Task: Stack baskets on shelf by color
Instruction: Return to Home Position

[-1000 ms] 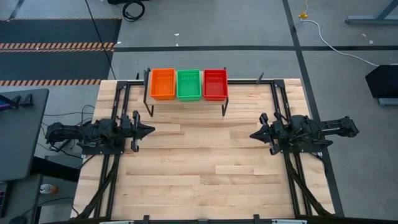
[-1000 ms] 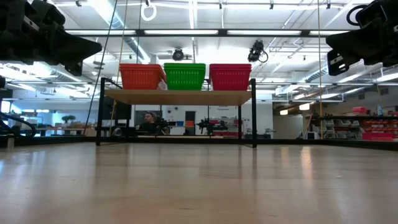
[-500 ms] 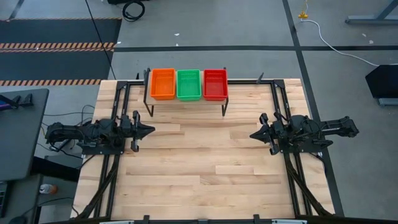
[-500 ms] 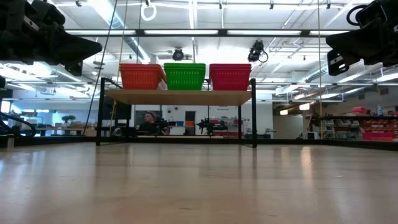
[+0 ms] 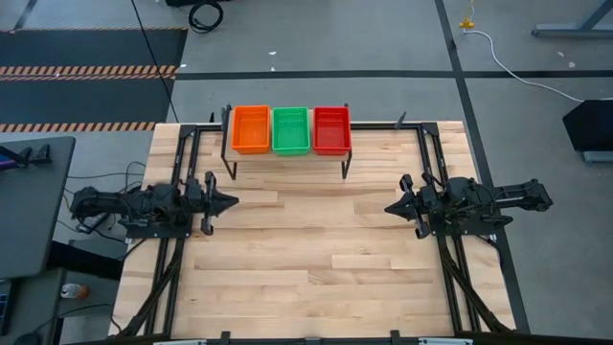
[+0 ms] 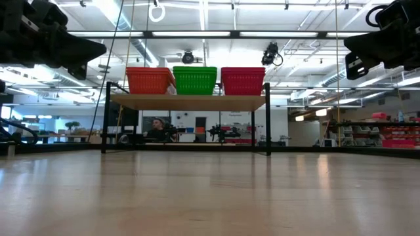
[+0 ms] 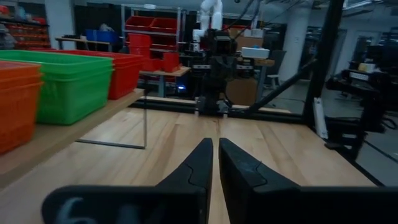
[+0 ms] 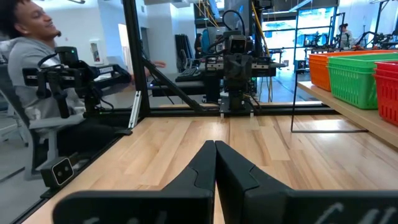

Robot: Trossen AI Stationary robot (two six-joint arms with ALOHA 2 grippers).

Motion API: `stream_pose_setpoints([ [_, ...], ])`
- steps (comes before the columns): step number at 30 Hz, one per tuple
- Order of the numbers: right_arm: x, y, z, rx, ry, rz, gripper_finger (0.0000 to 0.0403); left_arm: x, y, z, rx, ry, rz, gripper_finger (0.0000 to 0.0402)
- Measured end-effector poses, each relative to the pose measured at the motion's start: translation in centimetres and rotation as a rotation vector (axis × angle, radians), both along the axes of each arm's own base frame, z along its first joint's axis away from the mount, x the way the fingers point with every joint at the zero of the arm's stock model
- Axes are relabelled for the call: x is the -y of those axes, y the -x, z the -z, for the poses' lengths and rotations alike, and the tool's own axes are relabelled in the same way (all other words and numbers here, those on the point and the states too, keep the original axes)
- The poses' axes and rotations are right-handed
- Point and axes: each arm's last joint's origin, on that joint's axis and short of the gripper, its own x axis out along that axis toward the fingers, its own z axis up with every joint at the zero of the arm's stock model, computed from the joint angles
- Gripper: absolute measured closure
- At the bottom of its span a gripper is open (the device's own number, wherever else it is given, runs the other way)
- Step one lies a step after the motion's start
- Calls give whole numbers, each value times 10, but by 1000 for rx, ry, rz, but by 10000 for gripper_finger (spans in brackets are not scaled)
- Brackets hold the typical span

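Three piles of baskets stand side by side on the shelf at the table's far edge: orange on the left, green in the middle, red on the right. The low view shows them resting on the plank top, orange, green, red. My left gripper hovers shut at the table's left side, pointing right. My right gripper hovers shut at the right side, pointing left. Both are well short of the shelf and touch nothing.
The shelf stands on thin black legs on the wooden tabletop. Black frame rails run along both table sides under the arms. A seated person shows beyond the table's near-left side in the right wrist view.
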Motion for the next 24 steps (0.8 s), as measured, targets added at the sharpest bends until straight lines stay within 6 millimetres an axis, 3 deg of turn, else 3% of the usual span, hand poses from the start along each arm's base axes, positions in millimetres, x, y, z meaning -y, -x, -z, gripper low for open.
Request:
stream_pose_setpoints([
  [24, 0, 0, 0, 0, 0, 0, 391, 2, 0, 0, -2, 0, 22, 368],
])
